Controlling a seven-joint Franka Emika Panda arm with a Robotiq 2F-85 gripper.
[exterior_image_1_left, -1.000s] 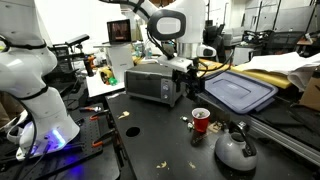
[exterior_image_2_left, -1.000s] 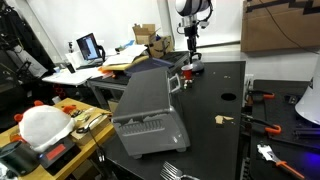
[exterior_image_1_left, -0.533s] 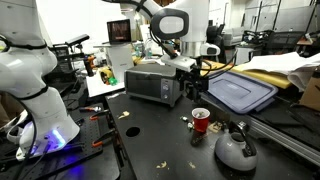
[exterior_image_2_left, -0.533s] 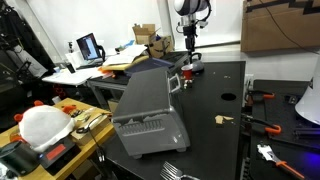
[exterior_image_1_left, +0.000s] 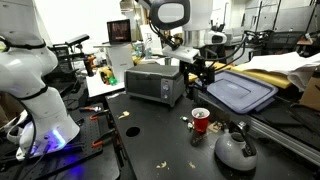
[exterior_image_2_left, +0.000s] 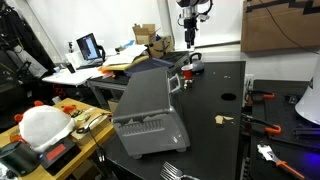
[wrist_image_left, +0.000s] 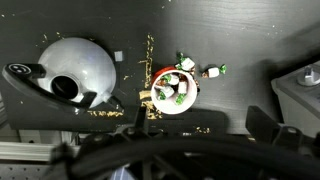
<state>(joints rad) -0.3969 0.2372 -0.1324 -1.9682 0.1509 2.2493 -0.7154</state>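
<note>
My gripper (exterior_image_1_left: 205, 74) hangs open and empty in the air above a red cup (exterior_image_1_left: 201, 118) on the dark table, well clear of it. It also shows high up in an exterior view (exterior_image_2_left: 190, 40). In the wrist view the cup (wrist_image_left: 172, 90) lies straight below, white inside and holding small green and white pieces. Two more such pieces lie beside it. My gripper's dark fingers (wrist_image_left: 200, 130) frame the lower edge of the wrist view, with nothing between them. A grey kettle (wrist_image_left: 70, 70) stands next to the cup and also shows in an exterior view (exterior_image_1_left: 236, 148).
A silver toaster oven (exterior_image_1_left: 155, 84) stands behind the cup and is large in an exterior view (exterior_image_2_left: 150, 110). A blue-grey lid (exterior_image_1_left: 240, 92) lies beside it. Crumbs (wrist_image_left: 110, 114) are scattered round the cup. A white robot base (exterior_image_1_left: 35, 95) stands at the table's side.
My gripper has risen and shifted sideways, away from the cup. The cup, kettle and toaster oven have not moved.
</note>
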